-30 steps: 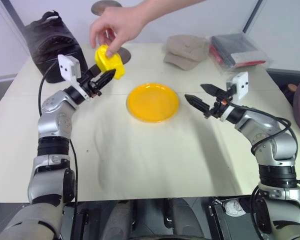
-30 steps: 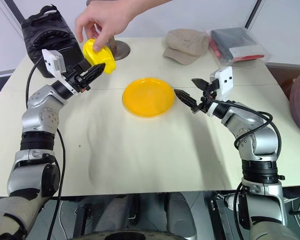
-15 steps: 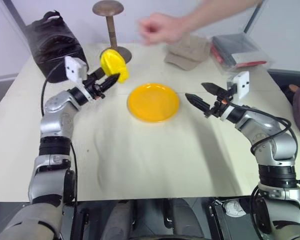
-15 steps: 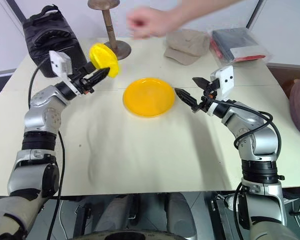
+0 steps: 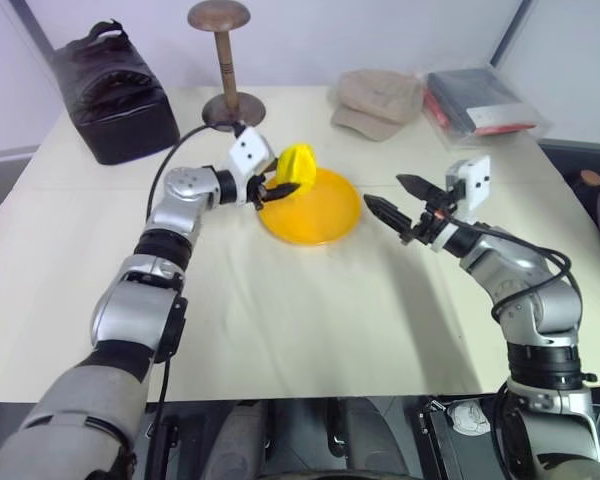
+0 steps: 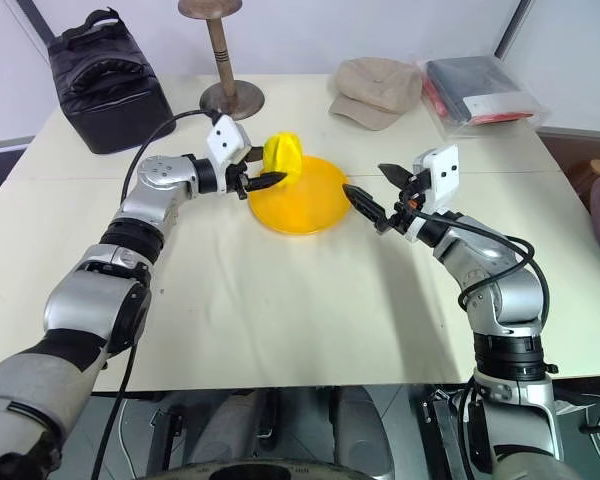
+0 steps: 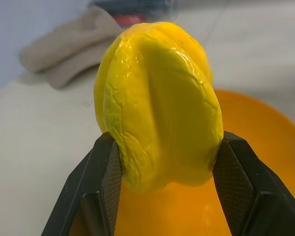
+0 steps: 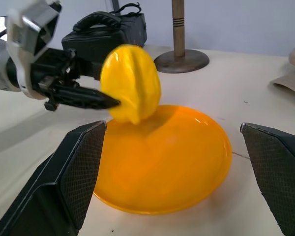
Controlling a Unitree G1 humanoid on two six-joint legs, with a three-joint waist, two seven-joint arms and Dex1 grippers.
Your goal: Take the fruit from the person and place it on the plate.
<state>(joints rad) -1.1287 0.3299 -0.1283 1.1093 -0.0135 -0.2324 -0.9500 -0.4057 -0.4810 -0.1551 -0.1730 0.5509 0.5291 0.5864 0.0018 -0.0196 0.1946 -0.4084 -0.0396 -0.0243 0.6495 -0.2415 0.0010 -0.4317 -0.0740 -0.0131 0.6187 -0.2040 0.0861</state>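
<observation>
My left gripper [image 5: 288, 186] is shut on the fruit [image 5: 298, 165], a glossy ridged yellow piece. It holds the fruit just above the left rim of the round orange-yellow plate [image 5: 325, 217] in the middle of the table. In the left wrist view the fruit [image 7: 160, 103] sits pinched between both black fingers [image 7: 101, 189] with the plate [image 7: 270, 142] behind it. My right gripper [image 5: 388, 197] stands open just right of the plate, nothing between its fingers. The right wrist view shows the fruit [image 8: 131, 83] over the plate [image 8: 167, 162]. The person is out of view.
A black bag [image 5: 115, 95] sits at the back left, a wooden round-based stand [image 5: 225, 60] behind the plate, a beige cap [image 5: 377, 98] and a clear packet with red contents [image 5: 480, 100] at the back right. The table's near half is bare.
The person's hand has let go of the fruit and withdrawn out of view. My left gripper has carried the fruit rightward and down to the plate's left rim. The right gripper has stayed put.
</observation>
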